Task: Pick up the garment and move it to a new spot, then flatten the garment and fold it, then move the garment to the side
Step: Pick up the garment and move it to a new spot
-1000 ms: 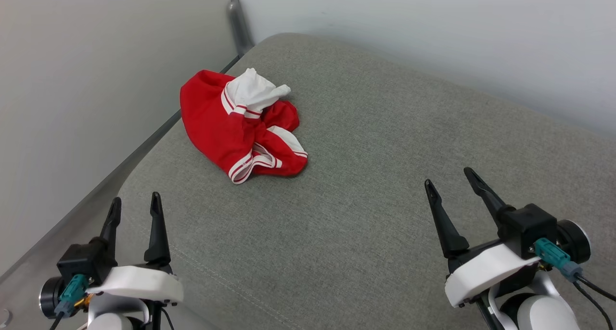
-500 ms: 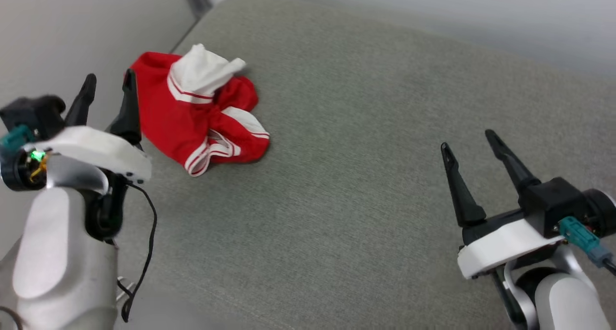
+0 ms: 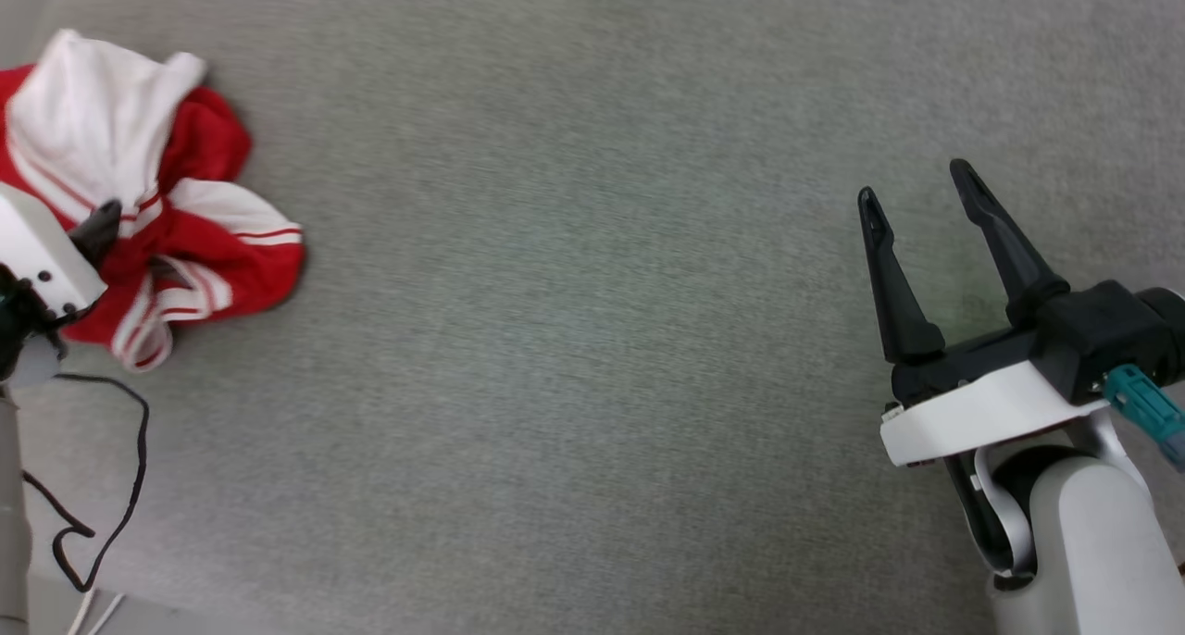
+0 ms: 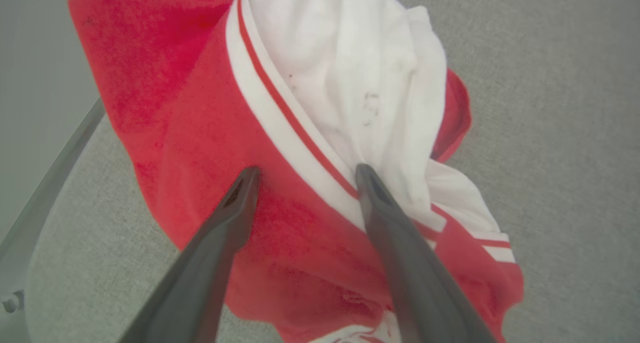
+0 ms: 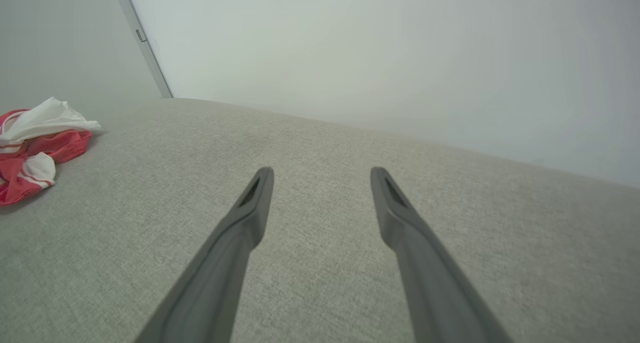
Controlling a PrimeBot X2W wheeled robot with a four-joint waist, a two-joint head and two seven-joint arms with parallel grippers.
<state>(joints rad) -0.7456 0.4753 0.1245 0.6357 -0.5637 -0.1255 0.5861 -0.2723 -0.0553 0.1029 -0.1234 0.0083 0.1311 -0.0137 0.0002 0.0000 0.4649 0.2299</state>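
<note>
At 9 o'clock in the head view the crumpled shirt (image 3: 222, 255) lies on a grey woven cushion (image 3: 592, 357): soft red cloth, white sleeve, striped trim. The left gripper (image 4: 306, 174) is spread wide over its folds, holding nothing. A thin black cable (image 3: 144, 431) curls at 8 o'clock. At 3 o'clock the right gripper (image 3: 912, 180) is wide open, empty.

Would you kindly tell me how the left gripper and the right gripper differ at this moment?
The left gripper points into the crumpled garment, with the striped trim between the jaws; the right gripper points at bare grey cushion, well apart from the garment. In the head view the left gripper is cut off by the left edge, while the right gripper shows whole at the lower right. Both are open, neither gripping anything.
</note>
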